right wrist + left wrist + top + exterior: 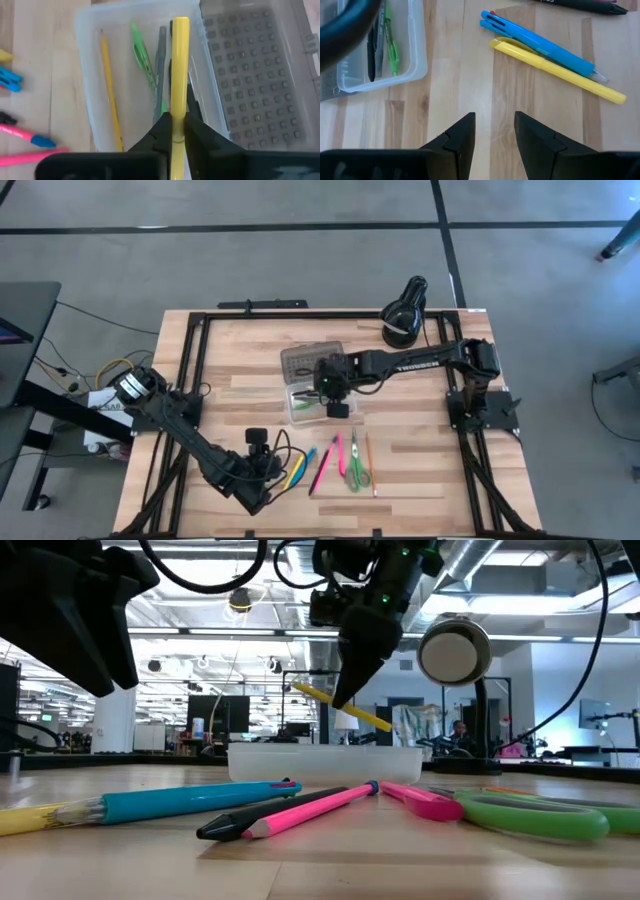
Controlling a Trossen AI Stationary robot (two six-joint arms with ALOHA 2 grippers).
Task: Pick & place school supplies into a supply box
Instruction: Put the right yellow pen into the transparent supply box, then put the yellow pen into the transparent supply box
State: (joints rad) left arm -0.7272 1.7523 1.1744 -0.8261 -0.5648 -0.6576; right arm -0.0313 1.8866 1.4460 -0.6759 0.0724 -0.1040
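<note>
High view: your right gripper [333,392] hangs over the open supply box [306,402]; the left gripper [262,470] waits near the remaining pens.

Low view: the yellow pen [340,706] hangs tilted above the box.

Right wrist view: fingers clamped on that pen. Placing step; next, lower and release inside.

Left wrist view: fingers apart, empty.

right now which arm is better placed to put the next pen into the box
Right. The right gripper is shut on a yellow pen, held above the open supply box. The left gripper is open and empty over bare table, near the blue pen but beside the box.
</note>
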